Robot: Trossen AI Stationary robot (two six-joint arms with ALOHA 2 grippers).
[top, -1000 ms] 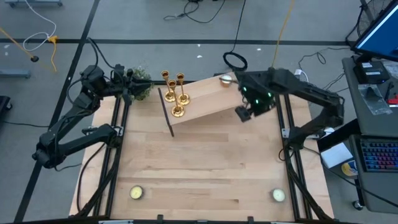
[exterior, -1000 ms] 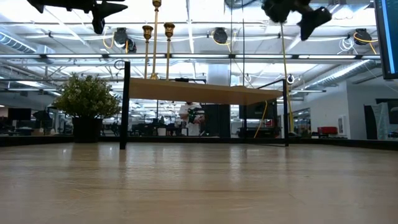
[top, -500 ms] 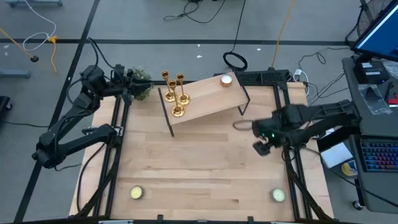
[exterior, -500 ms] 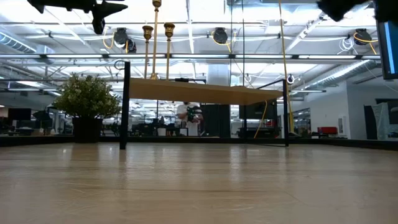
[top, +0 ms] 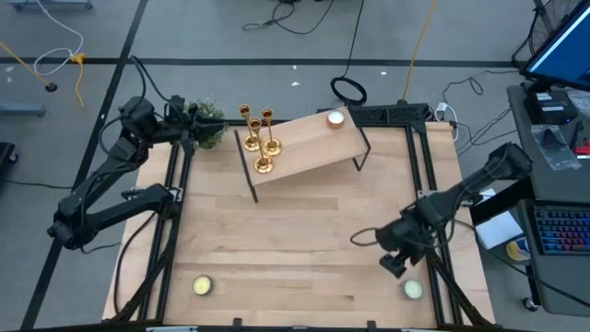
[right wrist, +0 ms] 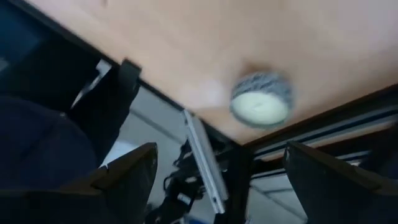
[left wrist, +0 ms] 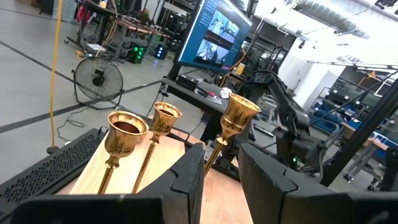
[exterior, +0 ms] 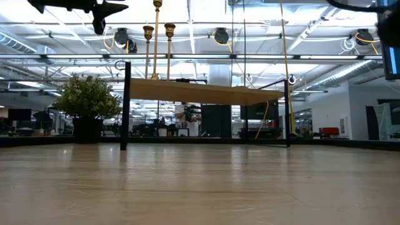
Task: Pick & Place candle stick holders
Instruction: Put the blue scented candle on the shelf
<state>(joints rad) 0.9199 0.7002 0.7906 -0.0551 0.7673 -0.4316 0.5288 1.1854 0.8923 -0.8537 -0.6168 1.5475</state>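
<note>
High view: the three candle stick holders [top: 259,139] stand together at the left end of a raised wooden shelf [top: 313,152] at the table's far side, with a white tealight [top: 335,118] at its other end. The left gripper [top: 187,127] waits just beside the shelf's left end, next to a small plant [top: 208,124]. The right gripper [top: 395,263] hangs over the table's near right corner, close to a yellow tealight [top: 412,290] and well apart from the holders. Another tealight [top: 202,286] sits near left.

Low view: the holders [exterior: 156,39] rise upright off the shelf; no gripper touches them.

Left wrist view: the left gripper [left wrist: 221,177] has a narrow gap between its fingers, empty, aimed at the gold cups [left wrist: 165,121] just ahead.

Right wrist view: the right gripper [right wrist: 214,171] is spread wide and empty over the tealight [right wrist: 261,99], though motion blur makes the surroundings uncertain.

The holders already stand on the shelf; this looks like the approach step. Next, the right gripper needs to go down and close on the tealight at the near right.
</note>
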